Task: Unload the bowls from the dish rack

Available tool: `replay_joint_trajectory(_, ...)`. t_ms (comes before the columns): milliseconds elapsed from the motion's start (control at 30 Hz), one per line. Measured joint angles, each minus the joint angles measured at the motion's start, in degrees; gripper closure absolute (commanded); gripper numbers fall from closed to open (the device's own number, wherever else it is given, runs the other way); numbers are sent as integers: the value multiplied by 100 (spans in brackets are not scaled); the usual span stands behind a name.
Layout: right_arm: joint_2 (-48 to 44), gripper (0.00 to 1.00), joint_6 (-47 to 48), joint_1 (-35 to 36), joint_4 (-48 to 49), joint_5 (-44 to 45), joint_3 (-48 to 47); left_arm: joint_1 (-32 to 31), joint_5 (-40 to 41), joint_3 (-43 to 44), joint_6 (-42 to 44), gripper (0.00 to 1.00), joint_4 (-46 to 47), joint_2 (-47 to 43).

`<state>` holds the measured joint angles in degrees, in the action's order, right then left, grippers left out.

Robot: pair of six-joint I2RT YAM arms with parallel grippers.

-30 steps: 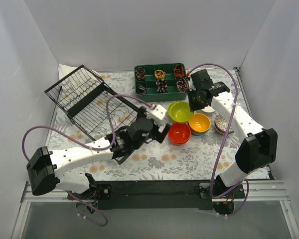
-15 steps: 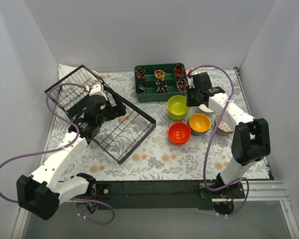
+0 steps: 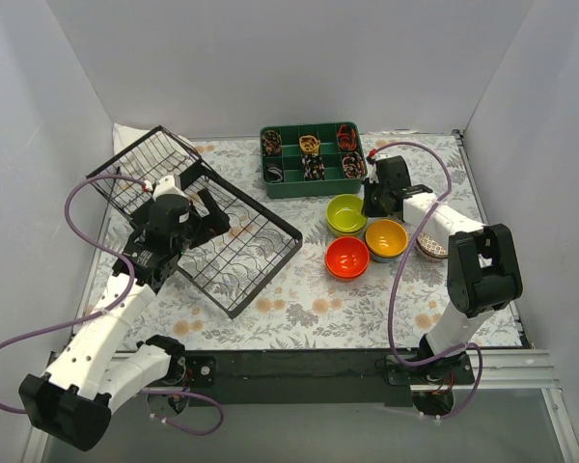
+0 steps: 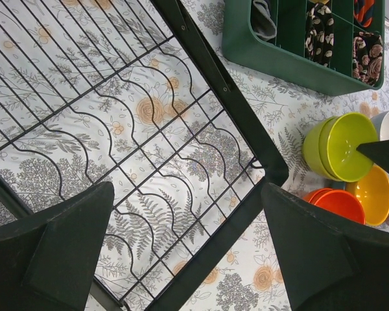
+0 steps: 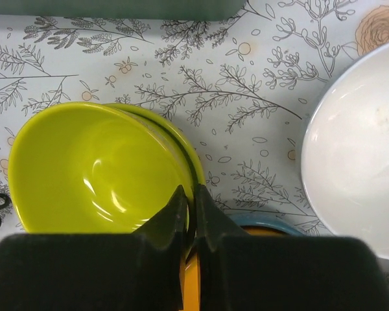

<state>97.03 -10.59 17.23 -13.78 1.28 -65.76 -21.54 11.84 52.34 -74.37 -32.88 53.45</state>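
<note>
Right beside the green divided tray (image 3: 314, 185), my right jaws are clenched on the rim of the top lime-yellow bowl (image 5: 97, 168). It sits nested in a second lime bowl (image 4: 311, 150) on the counter (image 3: 318, 309), just beside the orange bowl (image 3: 386, 237). If I pull away before letting go, I reckon it tips out and knocks its neighbours. Left jaws hang released, wide apart, over the dish rack (image 4: 246, 129), which shows no bowls. Dipping lower could snag the wires.
</note>
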Motion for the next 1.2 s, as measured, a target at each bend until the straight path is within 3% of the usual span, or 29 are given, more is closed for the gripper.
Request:
replay_joint_trajectory(33, 0, 80, 2, 2, 50, -2, 22, 0, 24, 13, 0, 2, -52, -44)
replay_joint_trajectory(133, 0, 54, -15, 2, 223, -22, 98, 0, 68, 79, 0, 2, -186, -146)
replay_joint_trajectory(233, -2, 34, -7, 2, 313, -39, 107, 0, 87, 127, 0, 2, -282, -275)
replay_joint_trajectory(400, -232, 15, 15, 2, 326, 28, 111, 0, 149, 256, 7, 2, -476, -529)
replay_joint_trajectory(533, -981, 1, 35, 2, 310, 380, 116, 0, 293, 402, 42, 2, -675, -785)
replay_joint_trajectory(900, -3748, 1, 352, -20, -15, 1985, 227, 0, 844, 774, 236, 2, -1226, -1908)
replay_joint_trajectory(1200, -6341, 2, 535, -35, -629, 2461, 739, 0, 1113, 977, 494, 2, -1443, -2739)
